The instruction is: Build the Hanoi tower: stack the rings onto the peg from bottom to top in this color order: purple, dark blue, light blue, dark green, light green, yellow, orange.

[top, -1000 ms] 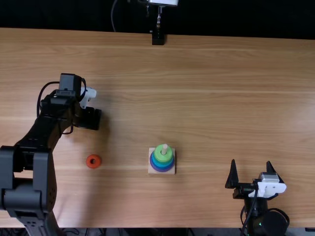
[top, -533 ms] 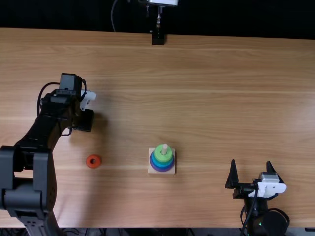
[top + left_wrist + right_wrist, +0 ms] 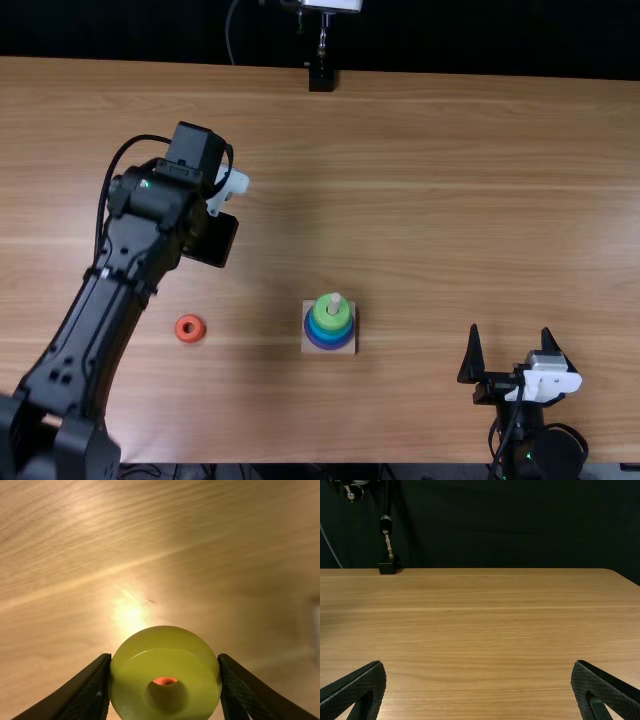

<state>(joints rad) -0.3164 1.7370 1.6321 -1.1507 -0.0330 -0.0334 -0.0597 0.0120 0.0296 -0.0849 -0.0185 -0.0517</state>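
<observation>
Taking the worktop (image 3: pixel 420 200) as a clock face seen from above, with twelve at the far edge, we start at the left with the left arm (image 3: pixel 112 285), which comes in from about seven o'clock. At eight o'clock we see the orange ring (image 3: pixel 190 328) lying flat on the wood, its hole facing up. Just beyond it, at nine o'clock, is the left claw (image 3: pixel 212 240). In the left wrist view we find the left claw (image 3: pixel 165 656) closed on the yellow ring (image 3: pixel 165 647), one finger against each side; an orange-red patch shows through the hole, and we cannot tell what it is. A black stand (image 3: pixel 321 78) is at twelve o'clock, by the far edge. At six o'clock sits the square wooden base (image 3: pixel 307 348) with its upright peg (image 3: pixel 335 299). Around the peg we make out a light green ring (image 3: pixel 324 317) on top, a blue ring (image 3: pixel 330 335) under it and a purple ring (image 3: pixel 330 345) lowest; we cannot tell how many rings the stack has. At four o'clock is the right claw (image 3: pixel 510 330), open, its two fingers spread well apart and pointing toward twelve.
</observation>
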